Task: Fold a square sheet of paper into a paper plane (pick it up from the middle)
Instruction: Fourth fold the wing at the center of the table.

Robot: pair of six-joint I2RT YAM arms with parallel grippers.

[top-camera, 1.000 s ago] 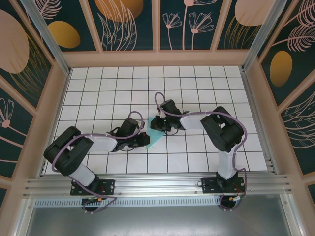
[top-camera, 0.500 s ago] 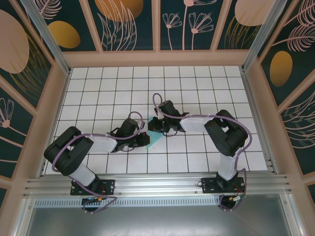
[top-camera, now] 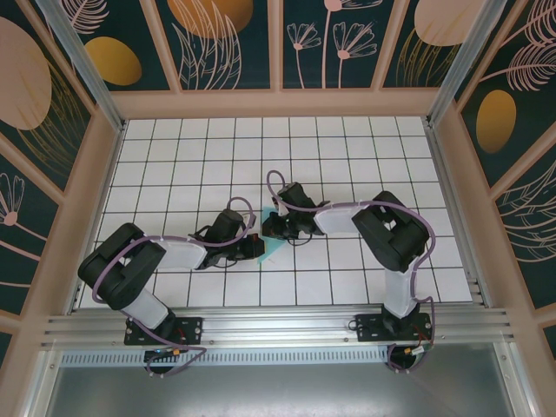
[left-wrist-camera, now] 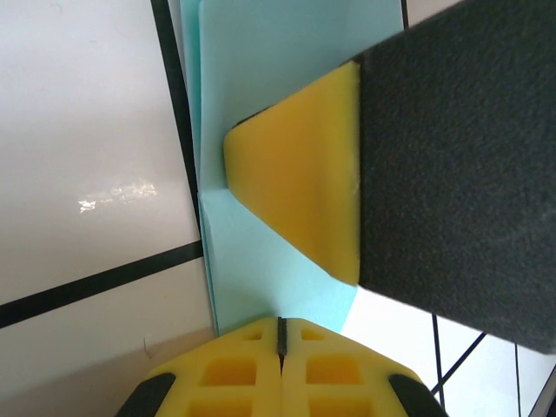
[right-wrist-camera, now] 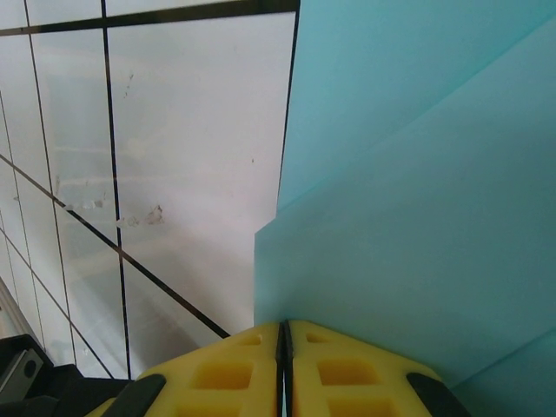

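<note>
The square sheet of paper (top-camera: 274,253) lies on the tiled table as a smaller folded shape, mostly hidden under both grippers. In the left wrist view its layered turquoise paper (left-wrist-camera: 287,87) runs along a black grid line. My left gripper (left-wrist-camera: 281,323) is shut, with its tips resting on the near part of the paper. The right gripper's yellow fingertip (left-wrist-camera: 304,191) presses on the paper just ahead of it. My right gripper (right-wrist-camera: 284,328) is slightly open, tips against an overlapping fold of the paper (right-wrist-camera: 417,174). From above, the left gripper (top-camera: 258,249) and right gripper (top-camera: 268,228) almost touch.
The white gridded table (top-camera: 365,156) is walled by a wooden frame with patterned panels. An aluminium rail (top-camera: 278,326) carries both arm bases at the near edge. The right arm's elbow (top-camera: 391,230) reaches across the mid-right tiles.
The right gripper has slid toward the near edge over the paper, closing in on the left gripper. Less turquoise paper shows from above. The left arm has stayed put.
</note>
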